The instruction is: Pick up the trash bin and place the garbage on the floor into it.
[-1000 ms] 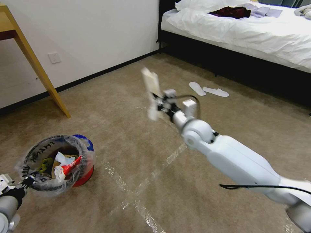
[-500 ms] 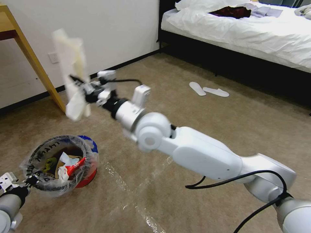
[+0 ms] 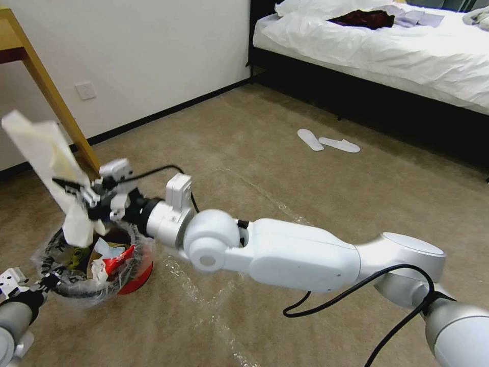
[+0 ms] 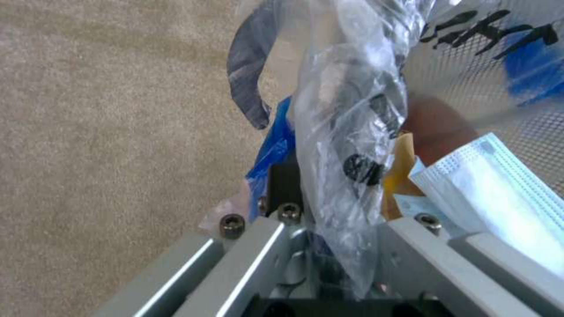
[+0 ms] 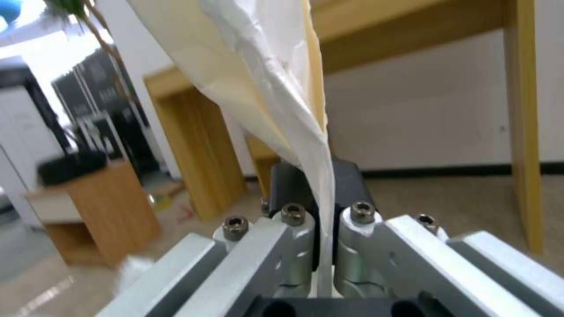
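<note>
Two grippers engaged. Nearest, at 8 o'clock in the head view: left gripper point(image 3: 45, 282) clamped on the near rim of the trash bin point(image 3: 133, 278). Left wrist view confirms it, with the fingers pinching a fold of the clear bag liner point(image 4: 346, 145) at the rim. Bin contents seen there: light-blue mask point(image 4: 499, 185) and something brown behind it.

Bin looks held just off the floor point(image 3: 254, 163) or resting lightly on it; cannot tell which. Inside, from the head view: red wrapper point(image 3: 116, 261), white tissue, a yellow scrap.

Next out, at 9 o'clock: right gripper point(image 3: 76, 189) directly above the bin's far rim, jaws shut on a flat pale paper wrapper point(image 3: 43, 153). Right wrist view shows the sheet point(image 5: 264, 88) pinched between the pads near its middle. One end stands up and out past the gripper, the other point(image 3: 79, 227) droops toward the bin mouth.

Handling judgement: wrapper is very light, thin and floppy, so it may flutter or catch on the rim when let go; a lower release over the opening looks safer. Liner is slick and crinkly, so the rim grip could slip if the load grows.

Far field, 1 o'clock: pair of white slippers point(image 3: 326, 141) on the carpet before the bed point(image 3: 407, 56). Wooden table leg point(image 3: 56, 102) at 10 o'clock.
</note>
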Controlling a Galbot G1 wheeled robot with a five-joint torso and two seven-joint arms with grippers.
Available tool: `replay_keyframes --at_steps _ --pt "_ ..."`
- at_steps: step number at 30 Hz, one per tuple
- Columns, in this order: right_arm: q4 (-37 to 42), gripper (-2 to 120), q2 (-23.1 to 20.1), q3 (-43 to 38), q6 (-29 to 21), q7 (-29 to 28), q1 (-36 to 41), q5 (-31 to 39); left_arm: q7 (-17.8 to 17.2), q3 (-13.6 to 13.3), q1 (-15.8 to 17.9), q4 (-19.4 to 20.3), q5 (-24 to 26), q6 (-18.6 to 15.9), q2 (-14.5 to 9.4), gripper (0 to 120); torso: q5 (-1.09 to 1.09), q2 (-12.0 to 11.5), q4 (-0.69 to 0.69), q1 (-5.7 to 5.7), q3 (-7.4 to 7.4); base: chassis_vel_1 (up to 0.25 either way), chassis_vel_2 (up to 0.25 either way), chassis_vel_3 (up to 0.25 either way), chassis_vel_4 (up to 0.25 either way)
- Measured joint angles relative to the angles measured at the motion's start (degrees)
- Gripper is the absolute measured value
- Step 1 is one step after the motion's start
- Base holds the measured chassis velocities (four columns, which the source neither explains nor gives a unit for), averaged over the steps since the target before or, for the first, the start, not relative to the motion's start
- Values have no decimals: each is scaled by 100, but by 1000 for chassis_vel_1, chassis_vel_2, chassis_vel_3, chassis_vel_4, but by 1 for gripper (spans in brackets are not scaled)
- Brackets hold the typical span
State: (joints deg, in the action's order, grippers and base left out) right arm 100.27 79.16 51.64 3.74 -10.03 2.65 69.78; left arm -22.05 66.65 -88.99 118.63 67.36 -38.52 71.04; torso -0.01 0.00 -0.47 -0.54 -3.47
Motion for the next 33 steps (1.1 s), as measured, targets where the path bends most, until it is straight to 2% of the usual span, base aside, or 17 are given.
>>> replay_keyframes --at_steps 14,22,33 --pt "-986 0 566 546 38 0 143 -568 -41 23 -66 147 130 -15 14 0 0 0 0 0 0 0 0 0 0" --pt "-1662 0 957 717 195 24 344 -1013 -42 27 -129 289 147 -15 143 0 0 0 0 0 0 0 0 0 0" --pt "-1749 0 937 765 219 15 395 -1198 -33 30 -152 320 152 -16 182 0 1 0 0 0 0 0 0 0 0"
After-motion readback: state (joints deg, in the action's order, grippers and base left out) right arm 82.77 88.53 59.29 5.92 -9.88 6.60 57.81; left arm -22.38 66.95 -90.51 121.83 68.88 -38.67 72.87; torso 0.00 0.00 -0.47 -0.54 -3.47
